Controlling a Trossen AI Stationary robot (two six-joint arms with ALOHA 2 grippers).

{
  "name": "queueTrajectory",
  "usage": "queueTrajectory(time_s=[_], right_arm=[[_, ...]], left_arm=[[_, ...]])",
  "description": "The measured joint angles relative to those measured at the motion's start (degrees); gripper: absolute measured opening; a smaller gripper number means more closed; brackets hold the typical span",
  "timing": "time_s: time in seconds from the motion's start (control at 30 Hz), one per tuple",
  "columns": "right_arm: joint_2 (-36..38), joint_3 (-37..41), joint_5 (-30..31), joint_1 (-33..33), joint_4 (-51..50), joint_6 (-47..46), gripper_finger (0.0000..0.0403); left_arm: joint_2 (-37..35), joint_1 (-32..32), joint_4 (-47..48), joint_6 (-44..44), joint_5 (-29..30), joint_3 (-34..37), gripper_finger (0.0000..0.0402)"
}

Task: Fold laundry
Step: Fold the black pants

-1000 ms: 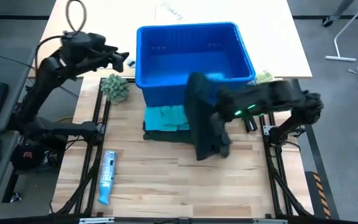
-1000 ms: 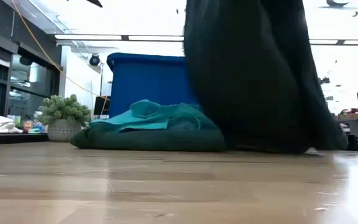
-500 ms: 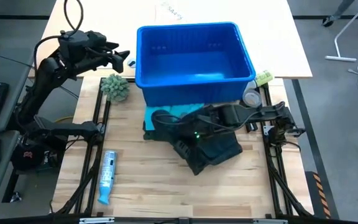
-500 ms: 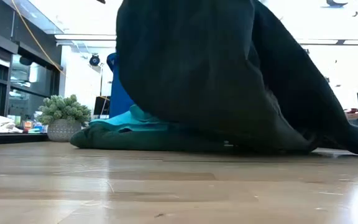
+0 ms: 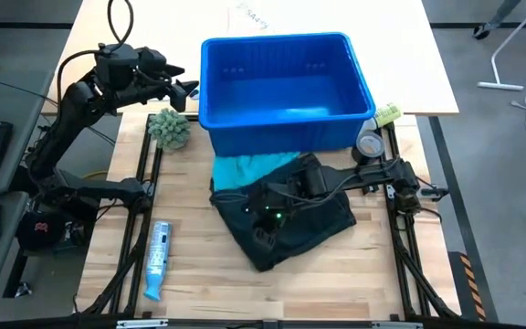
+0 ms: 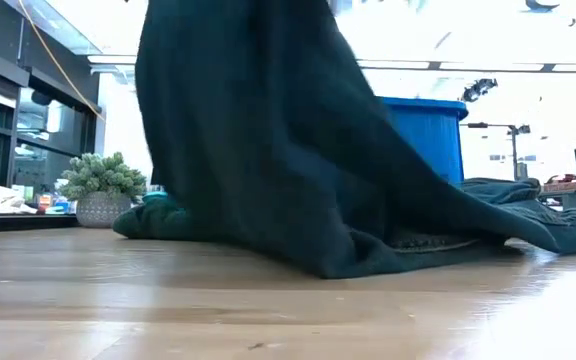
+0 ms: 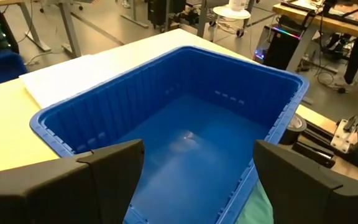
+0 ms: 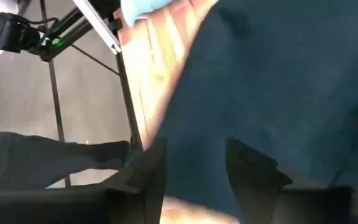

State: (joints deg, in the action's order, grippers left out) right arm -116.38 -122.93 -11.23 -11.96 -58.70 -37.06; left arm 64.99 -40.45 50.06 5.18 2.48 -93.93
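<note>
The right gripper (image 5: 265, 217) is held well above the dark green garment (image 5: 290, 219) heaped mid-worktop (image 5: 199, 274). Cloth runs between its fingers (image 8: 145, 171); whether they grip it I cannot tell. The turquoise shirt (image 5: 245, 169) is half covered. The left gripper (image 5: 185, 90) hangs wide open beside the bin (image 5: 286, 87).

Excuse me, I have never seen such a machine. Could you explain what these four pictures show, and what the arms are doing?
It is a robot with two dark arms at a wooden table. One camera looks down from above, one sits at table height, and one rides on each wrist. The left gripper waits open beside the blue bin. The right gripper is high over a dark green garment spread on the table; whether it is gripping the cloth is unclear. Behind it lies a turquoise shirt. A small plant stands at the side.
</note>
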Motion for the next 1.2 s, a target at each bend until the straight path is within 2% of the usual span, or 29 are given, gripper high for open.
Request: queueTrajectory(time_s=[0.13,0.27,0.37,0.47,0.53,0.57,0.63,0.7,0.83,0.97,1.07,1.2], right_arm=[[0.1,-1.5,-0.9,0.3,-2.8,-0.3,0.016],[0.1,-6.2,-1.1,1.2,-8.1,0.0,0.016],[0.2,-12.2,7.2,2.3,-13.8,0.1,0.014],[5.1,-9.1,14.4,4.0,-14.8,-2.6,0.0079],[7.7,-9.0,19.7,5.0,-19.5,-5.0,0.0024],[8.8,-9.1,23.1,5.6,-22.4,-6.2,0.0015],[10.7,-9.1,29.1,6.7,-28.8,-9.8,0.0011],[12.2,-8.7,32.8,8.2,-31.9,-11.6,0.0003],[15.5,-6.6,34.2,11.3,-31.1,-10.5,0.0003],[17.2,-5.0,34.8,14.0,-31.4,-7.5,0.0001],[17.7,-3.8,33.0,16.6,-31.3,-2.5,0.0],[17.5,0.2,27.5,19.4,-30.9,6.1,0.0]], left_arm=[[0.2,0.0,1.1,-0.4,0.0,0.0,0.028],[0.2,0.0,4.4,0.7,0.0,0.0,0.028],[0.8,0.0,7.9,2.5,-0.5,0.0,0.028],[2.0,0.6,10.1,2.0,-2.3,1.8,0.0279],[3.1,1.3,9.6,1.6,-7.9,4.0,0.0273],[3.7,2.0,8.6,1.6,-12.1,5.3,0.0267],[4.8,4.4,4.9,2.2,-20.1,8.5,0.025],[5.9,7.5,-0.9,4.1,-24.9,11.9,0.023],[6.9,14.0,-12.2,9.9,-31.3,17.4,0.0205],[6.7,19.1,-18.4,20.4,-29.2,20.3,0.0199],[6.7,22.0,-18.1,21.1,-26.5,21.3,0.0199],[7.7,24.8,-17.9,25.6,-17.6,23.1,0.0184]])
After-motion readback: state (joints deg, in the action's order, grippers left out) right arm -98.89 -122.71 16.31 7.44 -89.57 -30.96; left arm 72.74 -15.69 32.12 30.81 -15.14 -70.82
